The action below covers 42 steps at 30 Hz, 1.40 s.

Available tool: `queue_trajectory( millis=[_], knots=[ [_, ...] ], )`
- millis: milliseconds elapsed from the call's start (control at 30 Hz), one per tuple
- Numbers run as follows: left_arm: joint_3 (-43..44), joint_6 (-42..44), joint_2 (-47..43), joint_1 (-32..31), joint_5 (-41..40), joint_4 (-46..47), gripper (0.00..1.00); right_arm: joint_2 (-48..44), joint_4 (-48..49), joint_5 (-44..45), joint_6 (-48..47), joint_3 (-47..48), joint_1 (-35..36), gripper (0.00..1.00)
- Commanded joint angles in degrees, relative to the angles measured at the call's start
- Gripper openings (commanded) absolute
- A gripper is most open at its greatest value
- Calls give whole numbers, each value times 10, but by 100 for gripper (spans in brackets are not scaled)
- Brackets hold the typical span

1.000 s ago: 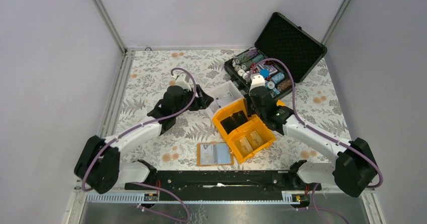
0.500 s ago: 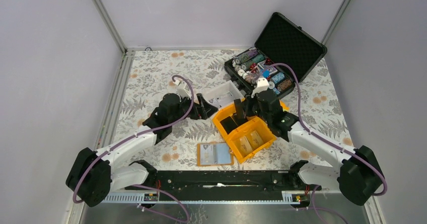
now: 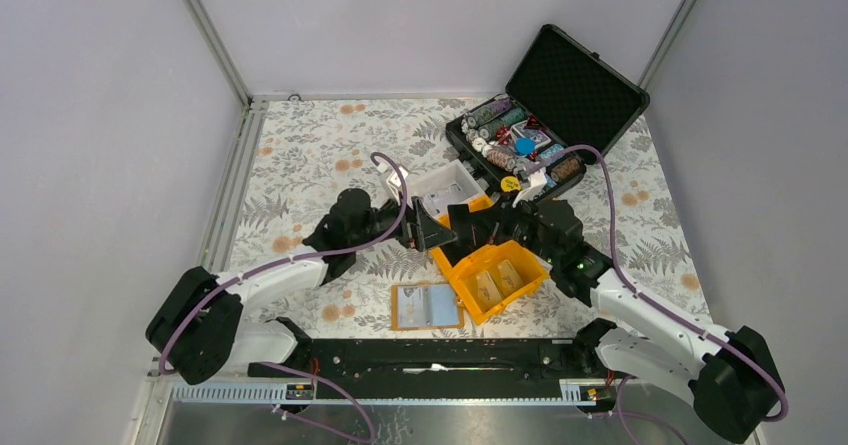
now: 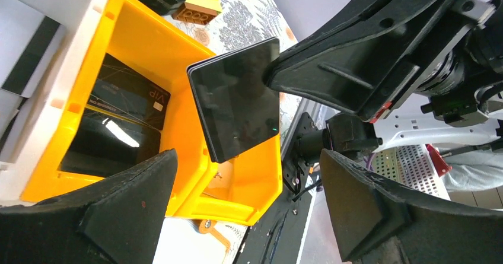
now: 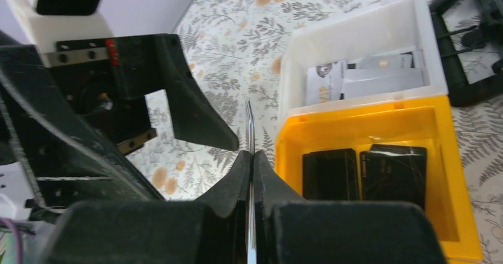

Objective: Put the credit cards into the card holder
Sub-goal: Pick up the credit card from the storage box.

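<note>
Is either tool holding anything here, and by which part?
The right tool pinches a black card by one edge, and the rest of the card sticks out free. The left tool is open, facing that card, and holds nothing.

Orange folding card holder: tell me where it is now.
Top view: the card holder lies open on the floral table, centre, near the front edge, just left of the orange plastic compartment bin.

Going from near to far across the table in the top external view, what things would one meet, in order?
card holder → orange bin → white bin → black case
</note>
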Motion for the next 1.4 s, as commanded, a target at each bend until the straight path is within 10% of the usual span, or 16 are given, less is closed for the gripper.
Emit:
queue_trajectory(
  millis=[0,267,700,800,900,1367],
  knots=[
    [14,16,6,-9,15,32,96,-34,59,-41,20,-3,-2,0],
    [32,18,30,-32,28,46,87,-63,72,-62,35,-9,-4,0],
    [8,-20,44,-33,19,120,1,-66,46,-37,26,-27,-18,9],
    [6,-16,46,-34,5,113,0,-68,16,-6,16,-20,-18,48],
    [7,-6,44,-34,-10,98,0,-69,2,9,5,-18,-18,67],
    [-1,1,27,-33,-48,77,0,-58,-1,-15,3,-27,-22,59]
  ],
)
